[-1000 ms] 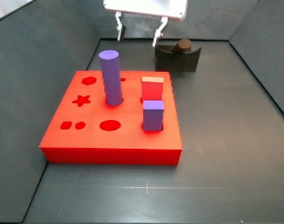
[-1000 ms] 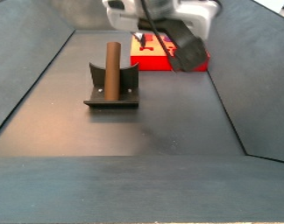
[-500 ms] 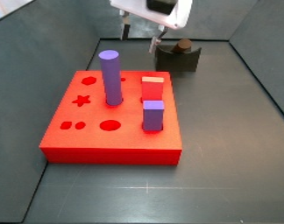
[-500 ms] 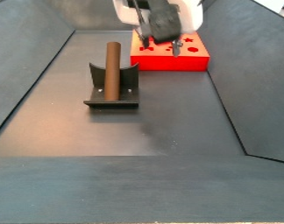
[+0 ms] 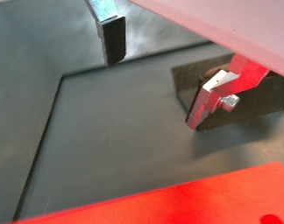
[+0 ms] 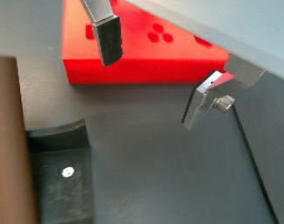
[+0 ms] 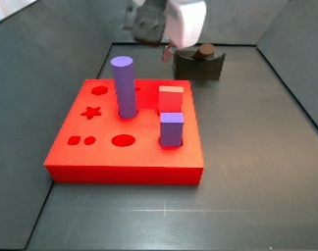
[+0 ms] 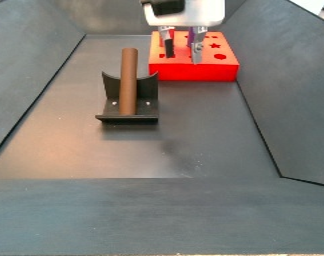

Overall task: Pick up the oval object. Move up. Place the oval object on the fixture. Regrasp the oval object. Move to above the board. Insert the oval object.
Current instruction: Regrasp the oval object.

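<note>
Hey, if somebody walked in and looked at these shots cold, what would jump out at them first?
Probably the bright red-orange board with a tall purple cylinder and a purple square block standing on it. Next, the brown oval object leaning in the dark fixture, apart from the board. The gripper hangs open and empty in the air between them.

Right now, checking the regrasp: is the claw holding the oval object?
No, the open claw hangs empty; the oval object leans in the fixture.
</note>
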